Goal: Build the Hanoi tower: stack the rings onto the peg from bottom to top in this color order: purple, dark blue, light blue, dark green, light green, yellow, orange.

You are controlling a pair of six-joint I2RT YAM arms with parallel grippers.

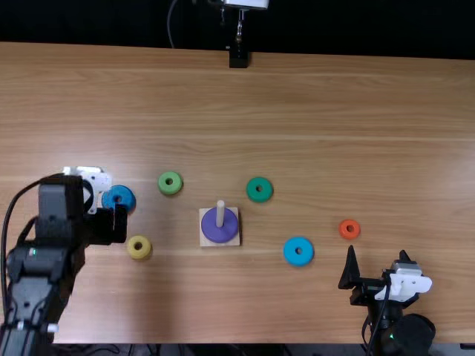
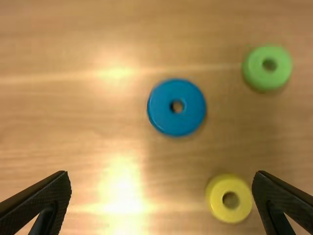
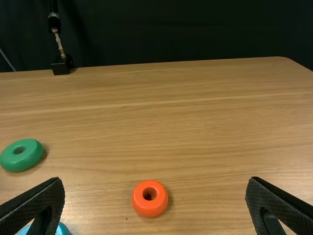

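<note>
The left gripper is over the tabletop close to the dark blue ring, its fingers spread wide with nothing between them; the right gripper, near the orange ring, also has its fingers parted and empty. The purple ring sits around the peg, while the yellow ring, light green ring, dark green ring and light blue ring lie separately around it.

Black arms, white wrist plates, looping black cable, tapered, textured black fingers
</note>
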